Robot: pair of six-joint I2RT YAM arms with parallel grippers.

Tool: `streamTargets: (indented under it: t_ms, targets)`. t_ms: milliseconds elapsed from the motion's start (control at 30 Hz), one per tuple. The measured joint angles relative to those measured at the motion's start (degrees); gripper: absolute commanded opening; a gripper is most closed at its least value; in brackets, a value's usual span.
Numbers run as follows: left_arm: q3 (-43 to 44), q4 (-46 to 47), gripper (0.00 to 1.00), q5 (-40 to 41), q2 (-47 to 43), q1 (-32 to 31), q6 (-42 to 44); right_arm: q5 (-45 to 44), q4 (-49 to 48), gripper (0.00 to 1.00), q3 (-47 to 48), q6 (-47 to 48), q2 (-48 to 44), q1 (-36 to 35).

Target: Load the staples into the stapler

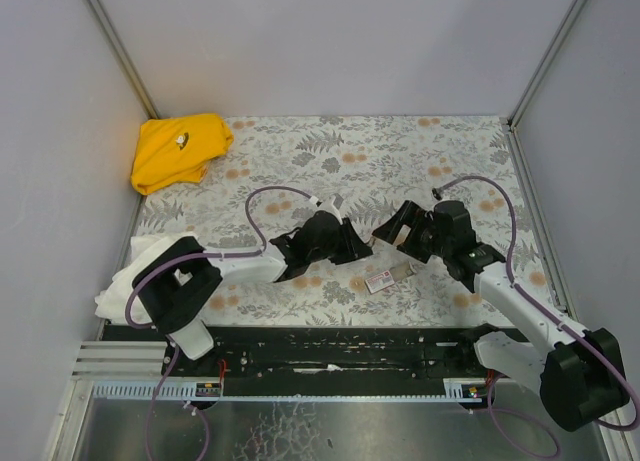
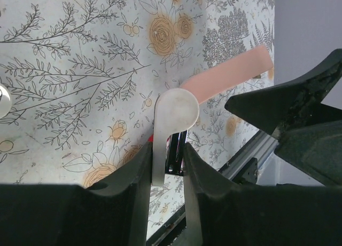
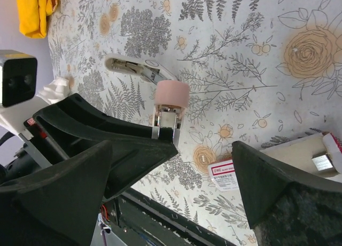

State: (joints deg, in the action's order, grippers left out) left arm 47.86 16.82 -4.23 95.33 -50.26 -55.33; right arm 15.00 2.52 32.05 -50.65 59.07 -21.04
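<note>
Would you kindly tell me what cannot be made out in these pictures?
Left wrist view: the left fingers cover the stapler's lower body, hiding its staple channel.
Right wrist view: the staple tray runs behind a right finger and off the frame edge; contents unclear.
Top view: the stapler is too small to make out against the black left fingers.

Pink-and-white stapler, yellow cloth, grey-and-orange floral table cover, red-and-white box.
</note>
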Motion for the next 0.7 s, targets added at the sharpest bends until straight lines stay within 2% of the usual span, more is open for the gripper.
streamTargets:
  t_ms: [300, 467, 700]
  targets:
    - [-1.25, 2.40, 0.12, 1.29, -2.69, 0.00, -2.80, -4.92, 1.92, 0.88, 4.98, -0.39, 1.01, -3.50]
    - [-1.64, 4.00, 0.12, 1.55, -3.08, 0.00, -3.58, -6.16, 1.90, 0.76, 7.19, -0.17, 4.09, -5.42]
    - [-2.47, 4.22, 0.12, 1.84, -3.21, 0.00, -4.31, -9.18, 1.49, 0.52, 8.87, 1.20, 7.98, -7.23]
